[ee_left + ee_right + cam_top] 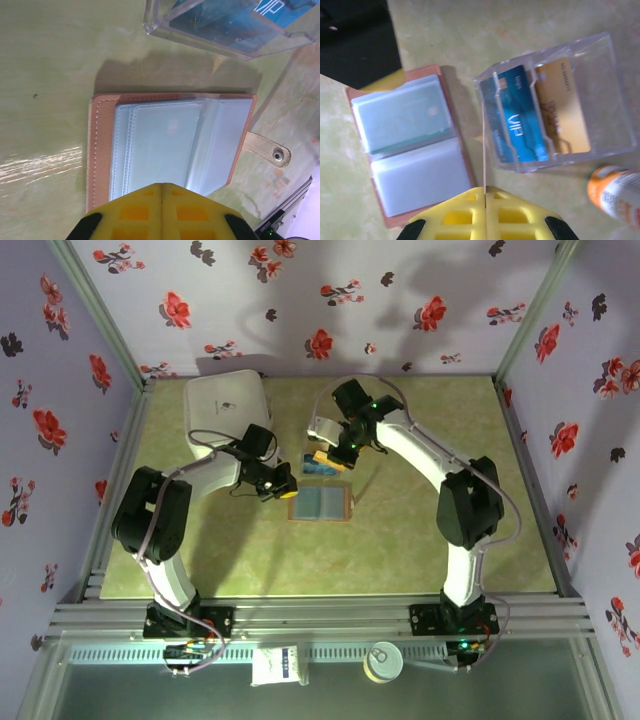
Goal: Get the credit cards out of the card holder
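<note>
Yellow fingers of the right pincer (485,190) were pressed together on a thin card (484,145). The card stood on its edge, so it looked like one pale line. It stuck straight out ahead of the pincer.

Just to the left of that pincer lay the card holder (410,145). It was open and flat on the green worktop (520,30). It was brown on the outside, with see-through pockets inside. A green card (400,117) sat in the pocket farther from the pincer. The pocket nearer the pincer looked empty.

Just to the right of the pincer stood a clear box (607,95). A blue card (515,120) and a gold card (560,110) leaned in its slots, side by side. The tip of the thin card was close to the box's left wall. Farther right, near the pincer, lay a bottle (617,197) with an orange cap.

The left pincer (161,187) had its yellow fingers shut together with nothing between them. It hung over the near edge of the open card holder. I could not tell if it touched the holder. A small strap (267,148) with a metal snap stuck out from the holder, ahead and to the right of this pincer. The clear box was farther ahead, past the holder.

From above, a big white box (228,405) sat on the worktop past the left pincer, well away from the card holder.
</note>
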Action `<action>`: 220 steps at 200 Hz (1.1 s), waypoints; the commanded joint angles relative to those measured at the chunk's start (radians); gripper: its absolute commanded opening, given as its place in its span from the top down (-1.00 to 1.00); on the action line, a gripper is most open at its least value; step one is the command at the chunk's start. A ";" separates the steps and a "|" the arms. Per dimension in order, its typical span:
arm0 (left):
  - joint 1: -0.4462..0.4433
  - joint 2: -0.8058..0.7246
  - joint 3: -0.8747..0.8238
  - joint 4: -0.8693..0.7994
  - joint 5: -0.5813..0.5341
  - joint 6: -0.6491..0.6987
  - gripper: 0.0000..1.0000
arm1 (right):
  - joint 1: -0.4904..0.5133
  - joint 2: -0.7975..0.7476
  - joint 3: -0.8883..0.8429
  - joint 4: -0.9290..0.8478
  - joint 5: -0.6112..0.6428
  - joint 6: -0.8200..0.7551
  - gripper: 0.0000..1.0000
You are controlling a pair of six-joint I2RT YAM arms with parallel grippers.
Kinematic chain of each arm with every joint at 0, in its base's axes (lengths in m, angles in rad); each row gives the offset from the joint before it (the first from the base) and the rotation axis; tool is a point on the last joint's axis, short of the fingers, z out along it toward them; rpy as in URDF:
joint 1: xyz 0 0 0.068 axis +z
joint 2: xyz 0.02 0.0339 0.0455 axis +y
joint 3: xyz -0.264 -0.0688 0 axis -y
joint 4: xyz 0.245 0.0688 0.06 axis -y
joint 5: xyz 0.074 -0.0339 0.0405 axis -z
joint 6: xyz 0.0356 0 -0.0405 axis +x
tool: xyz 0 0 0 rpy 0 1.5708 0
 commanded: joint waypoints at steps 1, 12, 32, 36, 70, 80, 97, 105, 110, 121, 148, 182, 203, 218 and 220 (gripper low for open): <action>0.010 -0.034 -0.006 -0.048 -0.015 0.023 0.94 | -0.031 0.066 0.134 -0.105 -0.019 -0.121 1.00; 0.011 -0.039 -0.007 -0.053 -0.020 0.026 0.93 | -0.036 0.102 0.190 -0.126 -0.030 -0.137 1.00; 0.016 -0.042 -0.009 -0.060 -0.024 0.022 0.93 | -0.042 0.170 0.285 -0.160 -0.040 -0.162 1.00; 0.016 -0.045 -0.009 -0.060 -0.026 0.021 0.93 | -0.044 0.181 0.302 -0.167 -0.042 -0.169 1.00; 0.019 -0.053 -0.007 -0.066 -0.032 0.015 0.93 | -0.052 0.287 0.441 -0.210 -0.045 -0.201 1.00; 0.019 -0.054 -0.008 -0.068 -0.034 0.014 0.93 | -0.052 0.316 0.484 -0.229 -0.043 -0.209 1.00; 0.019 -0.057 -0.008 -0.075 -0.038 0.016 0.93 | -0.053 0.358 0.537 -0.251 -0.046 -0.216 1.00; 0.020 -0.058 -0.009 -0.077 -0.041 0.015 0.93 | -0.053 0.373 0.551 -0.256 -0.048 -0.218 1.00; 0.019 -0.058 -0.010 -0.077 -0.041 0.014 0.93 | -0.053 0.379 0.558 -0.255 -0.049 -0.218 1.00; 0.019 -0.058 -0.012 -0.075 -0.044 0.014 0.93 | -0.053 0.390 0.560 -0.252 -0.053 -0.220 1.00; 0.021 -0.053 -0.013 -0.075 -0.046 0.009 0.93 | -0.053 0.413 0.557 -0.241 -0.061 -0.216 1.00; 0.022 -0.050 -0.014 -0.072 -0.047 0.010 0.93 | -0.053 0.432 0.557 -0.237 -0.046 -0.203 0.90; 0.022 -0.047 -0.019 -0.065 -0.046 0.008 0.93 | -0.053 0.428 0.558 -0.227 -0.027 -0.189 0.74; 0.022 -0.042 -0.020 -0.061 -0.046 0.010 0.93 | -0.053 0.420 0.557 -0.224 -0.022 -0.179 0.70; 0.022 -0.042 -0.020 -0.060 -0.045 0.010 0.94 | -0.053 0.418 0.557 -0.224 -0.025 -0.176 0.71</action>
